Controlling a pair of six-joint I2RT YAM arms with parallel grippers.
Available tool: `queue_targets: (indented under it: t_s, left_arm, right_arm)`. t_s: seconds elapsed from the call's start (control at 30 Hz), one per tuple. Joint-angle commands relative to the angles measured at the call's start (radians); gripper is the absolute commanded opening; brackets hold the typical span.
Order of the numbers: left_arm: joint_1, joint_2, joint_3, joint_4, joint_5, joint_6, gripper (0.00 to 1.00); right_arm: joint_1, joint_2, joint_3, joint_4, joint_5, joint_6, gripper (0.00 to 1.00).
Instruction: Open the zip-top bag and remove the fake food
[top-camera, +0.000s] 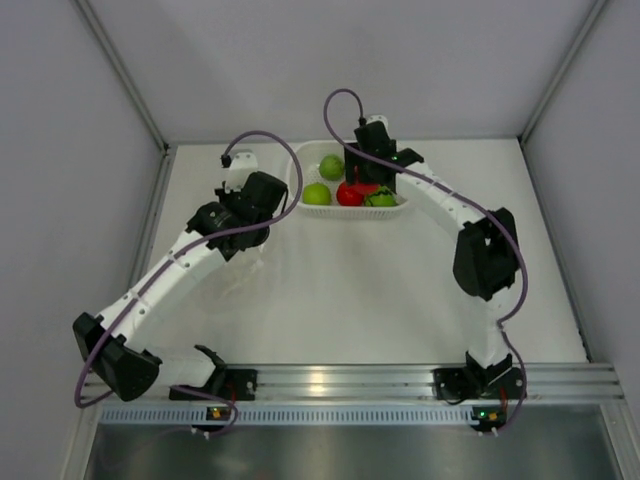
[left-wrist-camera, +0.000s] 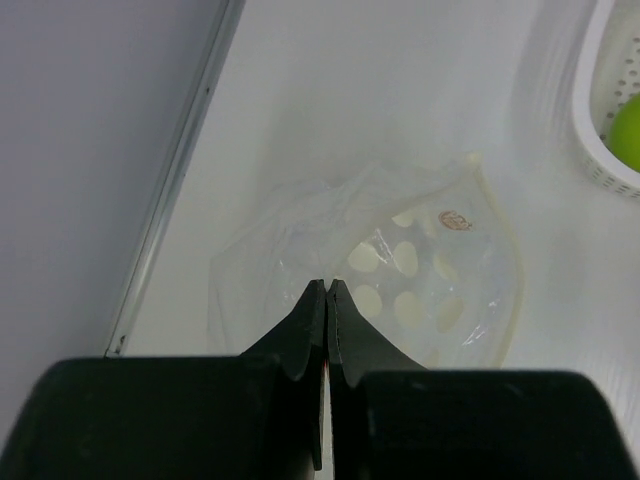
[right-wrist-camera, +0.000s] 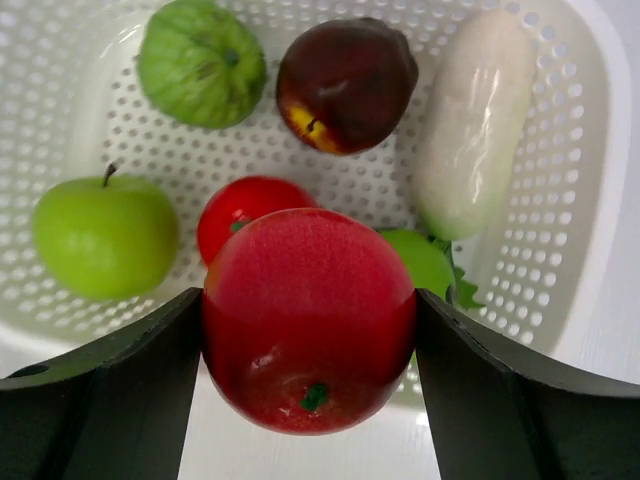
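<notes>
The zip-top bag (left-wrist-camera: 420, 270) is clear, crinkled and holds no food. It rests on the white table just past my left gripper (left-wrist-camera: 327, 285), whose jaws are pressed together well above the table. My right gripper (right-wrist-camera: 308, 330) is shut on a red ball of fake food (right-wrist-camera: 308, 315) and holds it over the near rim of the white basket (right-wrist-camera: 585, 200). In the basket lie a green apple (right-wrist-camera: 105, 235), a bumpy green fruit (right-wrist-camera: 200, 60), a dark maroon fruit (right-wrist-camera: 345, 80), a white elongated piece (right-wrist-camera: 470, 120), a small red tomato (right-wrist-camera: 235, 210) and a green leafy piece (right-wrist-camera: 430, 262).
The white perforated basket (top-camera: 300, 170) stands at the back middle of the table, with the right gripper (top-camera: 365, 180) above it. Its corner (left-wrist-camera: 600, 130) lies to the right of the bag. Grey walls close off the table at the left, back and right.
</notes>
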Motion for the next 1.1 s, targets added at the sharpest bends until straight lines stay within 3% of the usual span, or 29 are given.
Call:
queue_targets:
  t_s: [0.0,0.03,0.17,0.2,0.53,0.8,0.87,0.97,1.0,1.07]
  left_arm:
    - [0.005,0.035,0.066,-0.039,-0.077,0.070,0.00]
    - [0.005,0.041,0.067,-0.037,-0.066,0.071,0.00]
    - [0.004,0.078,0.045,-0.036,-0.003,0.041,0.00]
    - [0.002,0.100,0.038,-0.036,0.005,0.034,0.00]
    - [-0.064,0.199,0.028,-0.027,0.118,-0.044,0.00]
    - [-0.131,0.301,-0.003,-0.028,0.143,-0.077,0.00]
    - [-0.136,0.307,-0.012,-0.028,0.144,-0.085,0.05]
    - [-0.144,0.289,-0.006,-0.027,0.158,-0.101,0.24]
    - [-0.150,0.282,-0.003,-0.027,0.158,-0.104,0.43]
    - [-0.154,0.249,0.008,-0.027,0.160,-0.108,0.58]
  right_arm:
    - [-0.034,0.099,0.214,-0.110,0.180,0.002,0.54]
    - [-0.042,0.124,0.236,-0.124,0.177,0.010,0.55]
    - [-0.070,0.199,0.279,-0.144,0.142,0.010,0.78]
    - [-0.073,0.201,0.281,-0.145,0.139,0.010,0.99]
    - [-0.074,0.009,0.230,-0.165,0.146,-0.047,0.99]
    - [-0.076,-0.391,-0.141,-0.077,0.006,-0.039,0.99]
    - [-0.074,-0.505,-0.259,-0.058,-0.038,-0.036,0.99]
    - [-0.073,-0.635,-0.374,-0.050,-0.051,-0.027,0.99]
    - [-0.074,-0.667,-0.399,-0.053,-0.048,-0.022,0.99]
    - [-0.074,-0.756,-0.462,-0.056,-0.050,-0.022,0.99]
